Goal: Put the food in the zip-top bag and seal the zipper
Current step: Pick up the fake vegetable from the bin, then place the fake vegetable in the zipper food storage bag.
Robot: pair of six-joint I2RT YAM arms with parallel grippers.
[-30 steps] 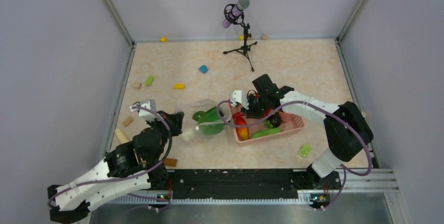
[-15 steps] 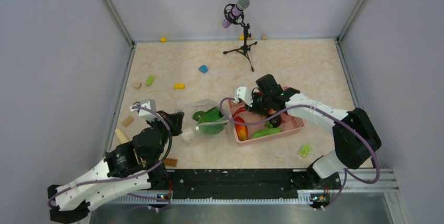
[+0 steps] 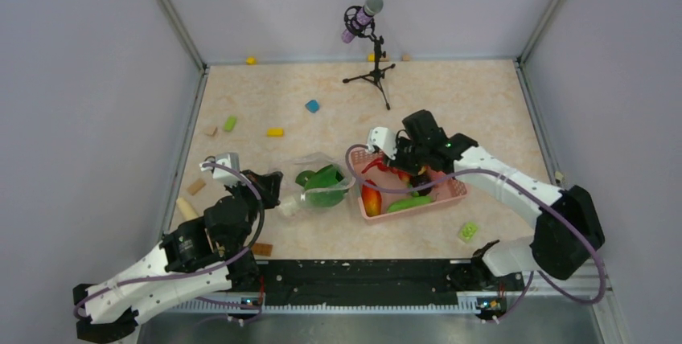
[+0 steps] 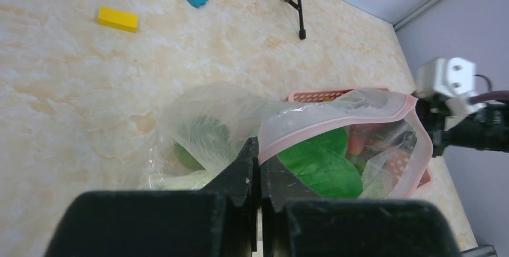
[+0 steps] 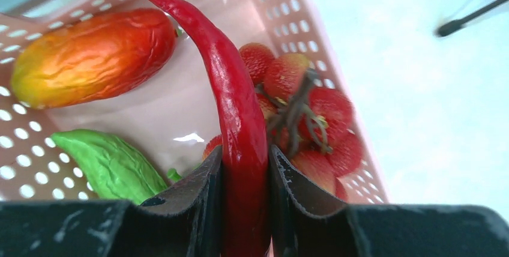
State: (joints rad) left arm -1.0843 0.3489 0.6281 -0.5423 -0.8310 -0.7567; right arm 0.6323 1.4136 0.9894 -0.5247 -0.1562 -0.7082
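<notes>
The zip-top bag (image 3: pixel 310 179) lies left of the pink basket (image 3: pixel 454 191), its mouth toward the basket. Green-white bok choy (image 4: pixel 318 164) is inside it. My left gripper (image 4: pixel 259 149) is shut on the bag's pink-edged zipper rim (image 4: pixel 336 122) and holds the mouth open. My right gripper (image 5: pixel 245 173) is shut on a long red chilli (image 5: pixel 234 101) and holds it above the basket (image 5: pixel 282 11). Below it in the basket lie a red-yellow mango (image 5: pixel 90 56), small red berries (image 5: pixel 318 119) and a green vegetable (image 5: pixel 108 164). The top view shows the chilli (image 3: pixel 374 165) pointing toward the bag.
A microphone on a black tripod (image 3: pixel 370 47) stands at the back. Small blocks lie scattered: blue (image 3: pixel 312 106), yellow (image 3: pixel 275 132), green (image 3: pixel 230 123), another green (image 3: pixel 467 231) near the right arm's base, tan (image 3: pixel 196 186). Walls close in the table on three sides.
My right gripper has risen and shifted right over the basket, lifting the red chilli out of the pile. The left gripper and the bag have stayed in place.
</notes>
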